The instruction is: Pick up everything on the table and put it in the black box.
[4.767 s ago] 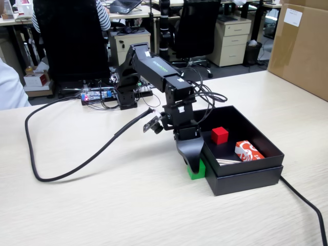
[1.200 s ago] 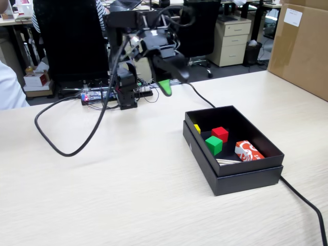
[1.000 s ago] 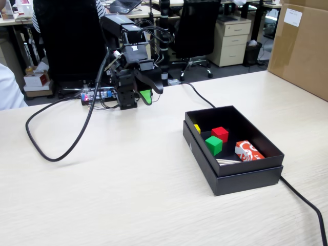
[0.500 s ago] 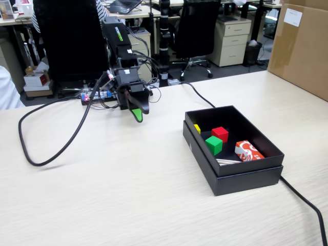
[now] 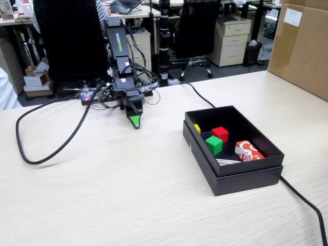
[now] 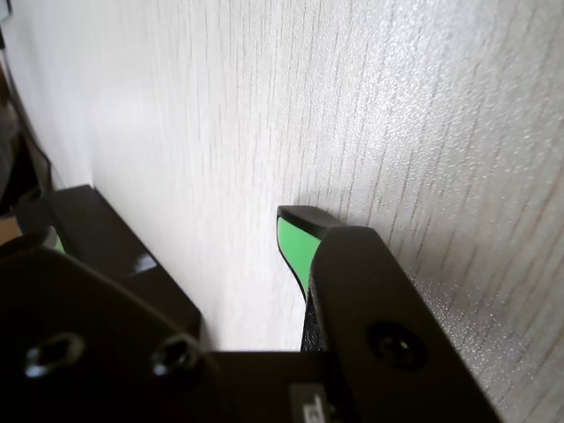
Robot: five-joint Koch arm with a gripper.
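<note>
The green cube [image 5: 213, 144] lay inside the black box [image 5: 241, 174], right of centre in the fixed view, just beside a red cube [image 5: 220, 134], with a small yellow cube [image 5: 197, 128] at the box's far-left inner wall and a red-and-white packet [image 5: 248, 151] near the right. No loose item showed on the bare surface [image 5: 128, 195], so the job appeared finished. The arm was folded back in the upper left of the frame, its claw [image 5: 134, 122] pointing down at the surface, well apart from the box. The claw carried nothing; whether it was released or clenched could not be told.
</note>
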